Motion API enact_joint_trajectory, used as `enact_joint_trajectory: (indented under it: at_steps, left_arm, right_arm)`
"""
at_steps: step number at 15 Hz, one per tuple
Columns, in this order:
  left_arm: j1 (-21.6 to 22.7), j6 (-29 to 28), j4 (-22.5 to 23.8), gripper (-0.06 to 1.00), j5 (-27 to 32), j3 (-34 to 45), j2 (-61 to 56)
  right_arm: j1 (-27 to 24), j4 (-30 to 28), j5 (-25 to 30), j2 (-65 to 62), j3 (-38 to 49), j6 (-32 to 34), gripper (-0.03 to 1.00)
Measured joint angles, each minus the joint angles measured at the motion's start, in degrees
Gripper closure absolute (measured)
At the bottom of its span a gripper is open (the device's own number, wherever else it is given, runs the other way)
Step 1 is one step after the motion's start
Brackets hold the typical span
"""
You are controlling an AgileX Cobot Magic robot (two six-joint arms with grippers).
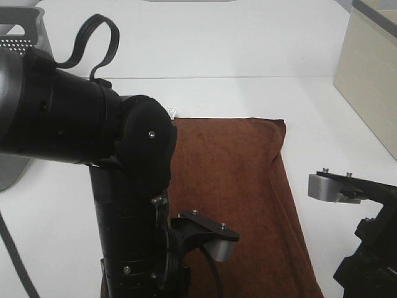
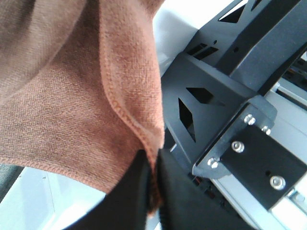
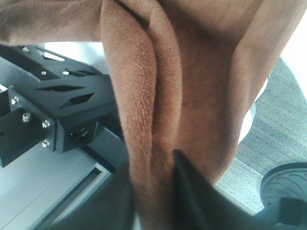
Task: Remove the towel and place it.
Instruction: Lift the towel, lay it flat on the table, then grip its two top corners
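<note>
Nearest the robot, the left hand [image 2: 151, 158] is pinching a stitched edge of the towel [image 1: 236, 174] between its almost closed fingers. The right hand [image 3: 153, 191] is grasping a thick fold of the cloth, its fingers standing wider apart around it. Beyond them the reddish-brown towel is lying spread flat on the white table [image 1: 260, 56], its small white tag [image 1: 172, 112] showing at the far left corner. Farther back, a grey perforated basket [image 1: 15, 37] is sitting at the left and a beige box [image 1: 372, 81] at the right.

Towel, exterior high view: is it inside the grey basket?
No, the towel lies spread out on the white table, not in the grey basket.
</note>
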Motion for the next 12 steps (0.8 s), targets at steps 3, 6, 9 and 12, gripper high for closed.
enact_joint_trajectory:
  at_steps: [3,6,9,12]
  left_arm:
    - [0.0,-5.5,-1.0,0.44,-2.6,0.0,0.0]
    - [0.0,-6.4,-1.3,0.08,-2.6,0.0,0.0]
    - [0.4,-5.8,0.1,0.06,-1.7,-0.3,-0.6]
    - [7.2,-8.1,7.3,0.05,2.3,-2.4,-2.1]
  right_arm:
    - [0.0,0.0,0.0,0.0,0.1,2.1,0.35]
    - [0.0,-0.2,0.0,0.0,-0.1,2.6,0.22]
    - [0.0,-3.0,-0.9,0.1,-4.2,3.2,0.21]
    - [-0.2,-9.6,-4.1,0.2,-10.8,7.6,0.21]
